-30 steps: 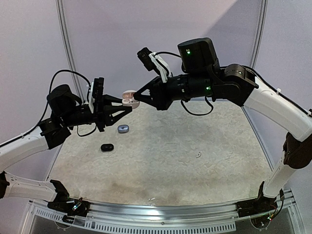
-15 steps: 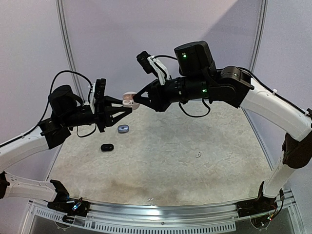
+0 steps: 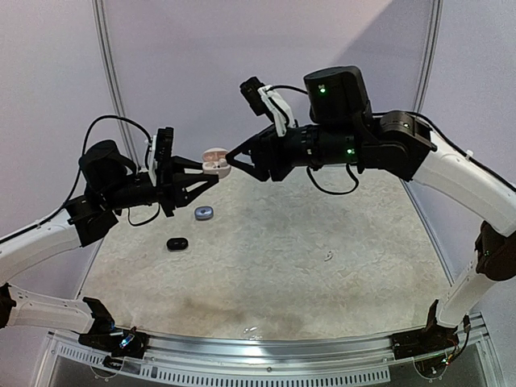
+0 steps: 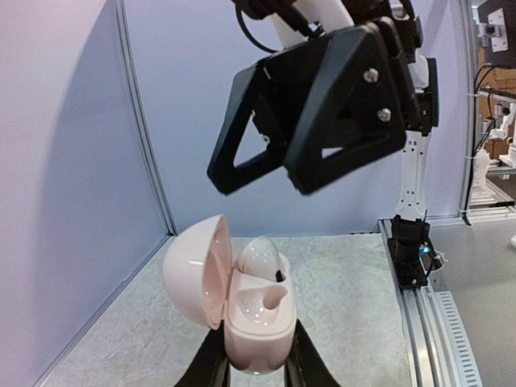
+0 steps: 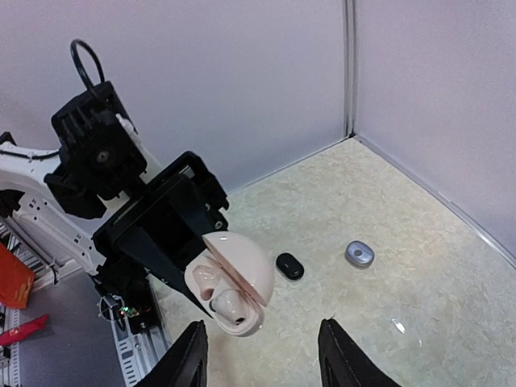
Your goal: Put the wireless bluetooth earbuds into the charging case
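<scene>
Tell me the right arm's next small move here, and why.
One earbud sits in the charging case held by the left end effector, the socket beside it looks empty, and the right end effector stands open with nothing between its jaws. So probably: back the right end effector away to fetch another earbud.

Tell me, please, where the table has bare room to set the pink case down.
The table's middle, from the black case across to the tiny pale object, is bare, as is the far right corner. The left back is crowded: the grey case lies there, with the left gripper, pink case and right gripper overhead.
</scene>
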`<state>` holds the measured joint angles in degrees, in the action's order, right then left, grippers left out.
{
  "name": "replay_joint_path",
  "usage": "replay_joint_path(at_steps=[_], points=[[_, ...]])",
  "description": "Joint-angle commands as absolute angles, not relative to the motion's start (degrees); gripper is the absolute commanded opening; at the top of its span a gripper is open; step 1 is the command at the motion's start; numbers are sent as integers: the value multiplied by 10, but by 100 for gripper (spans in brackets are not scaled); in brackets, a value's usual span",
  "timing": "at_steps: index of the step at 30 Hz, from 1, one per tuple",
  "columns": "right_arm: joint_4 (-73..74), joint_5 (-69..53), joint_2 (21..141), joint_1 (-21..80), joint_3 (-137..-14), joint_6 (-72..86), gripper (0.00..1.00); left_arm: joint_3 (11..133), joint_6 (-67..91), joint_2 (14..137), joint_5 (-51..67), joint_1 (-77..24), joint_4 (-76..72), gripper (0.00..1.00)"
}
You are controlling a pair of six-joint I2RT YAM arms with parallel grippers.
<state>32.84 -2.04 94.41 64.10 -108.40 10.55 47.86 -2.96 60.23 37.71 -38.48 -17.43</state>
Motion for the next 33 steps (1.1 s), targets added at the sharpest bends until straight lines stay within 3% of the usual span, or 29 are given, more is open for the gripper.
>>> replay_joint_path(at_steps=[1, 6, 11, 19, 33], points=[[296, 58, 884, 640, -1061, 105, 48, 480, -26, 598, 380, -383, -190, 0], [281, 122, 823, 609, -1011, 151, 52, 479, -25, 598, 377, -383, -191, 0], [445, 193, 817, 516, -972, 316, 51, 478, -20, 598, 374, -383, -193, 0], [591, 135, 920, 438, -900, 383, 58, 479, -22, 596, 371, -383, -183, 0], [502, 44, 1101, 364, -810, 367, 54, 481, -27, 591, 364, -382, -167, 0]])
